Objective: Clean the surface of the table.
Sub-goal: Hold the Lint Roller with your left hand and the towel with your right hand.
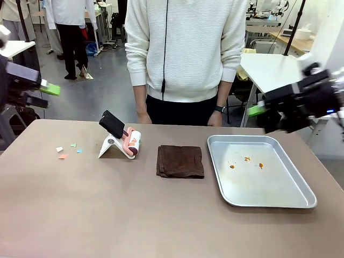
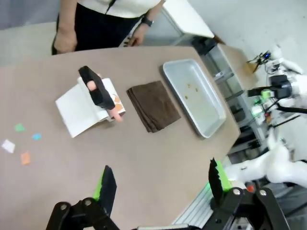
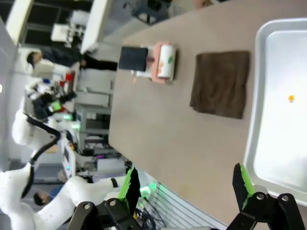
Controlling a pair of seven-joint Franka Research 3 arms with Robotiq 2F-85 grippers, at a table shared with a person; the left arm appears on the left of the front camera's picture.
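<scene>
I see the table (image 1: 107,215) stretching between my two raised arms, with the left gripper (image 2: 160,186) and the right gripper (image 3: 185,184) each held high off its own end, jaws spread wide, gripping nothing and clear of the top.

No lettering, number or sign is showing clearly enough to read. The lint roller (image 1: 133,143), lying left of the middle of the table (image 1: 161,215) toward the far edge, is showing orange and green print on its white roll, but any words there are coming out too small and blurred to make out.
</scene>
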